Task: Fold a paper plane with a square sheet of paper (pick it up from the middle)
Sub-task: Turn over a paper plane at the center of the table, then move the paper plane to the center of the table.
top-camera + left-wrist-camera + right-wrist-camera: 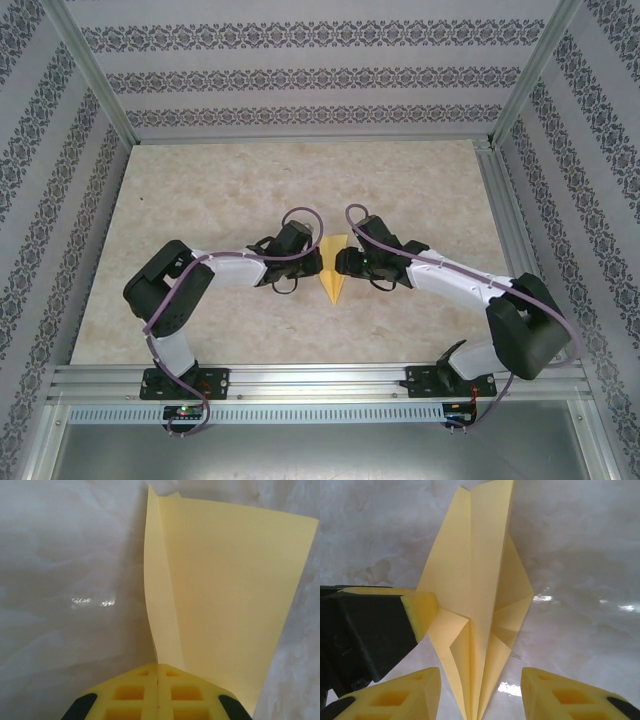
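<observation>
Two grippers meet at one paper plane (480, 575). Left gripper (157, 669): jaws pressed together, pinching a paper fold that rises straight ahead of its pads. Right gripper (480, 677): jaws apart, the plane's tapered end lying between them, unclamped, over the marble tabletop (580, 555).
</observation>
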`<action>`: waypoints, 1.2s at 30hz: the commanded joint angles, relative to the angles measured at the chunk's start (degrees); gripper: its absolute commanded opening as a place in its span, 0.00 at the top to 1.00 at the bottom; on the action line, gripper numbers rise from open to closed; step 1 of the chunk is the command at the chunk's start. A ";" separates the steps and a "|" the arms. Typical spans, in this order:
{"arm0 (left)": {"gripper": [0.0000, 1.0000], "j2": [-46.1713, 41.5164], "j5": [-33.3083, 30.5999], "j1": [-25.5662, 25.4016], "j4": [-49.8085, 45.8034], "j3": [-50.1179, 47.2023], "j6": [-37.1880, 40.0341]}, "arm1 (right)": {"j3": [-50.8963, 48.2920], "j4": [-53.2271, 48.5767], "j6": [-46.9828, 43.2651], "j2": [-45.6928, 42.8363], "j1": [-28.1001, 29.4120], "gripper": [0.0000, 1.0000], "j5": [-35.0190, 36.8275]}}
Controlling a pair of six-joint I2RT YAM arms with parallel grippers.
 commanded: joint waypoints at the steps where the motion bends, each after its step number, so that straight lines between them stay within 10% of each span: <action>1: 1.00 -3.24 -0.74 1.07 4.41 -1.31 -1.01 | 2.50 -0.28 0.57 1.61 1.23 0.52 1.37; 15: 0.96 -4.23 -2.28 2.80 5.42 -5.60 -2.99 | 7.80 -4.37 -0.95 9.66 4.81 0.44 2.76; 36: 0.94 -3.97 -1.02 2.98 5.16 -5.35 -2.35 | 10.76 -5.34 -1.60 10.24 7.72 0.61 3.46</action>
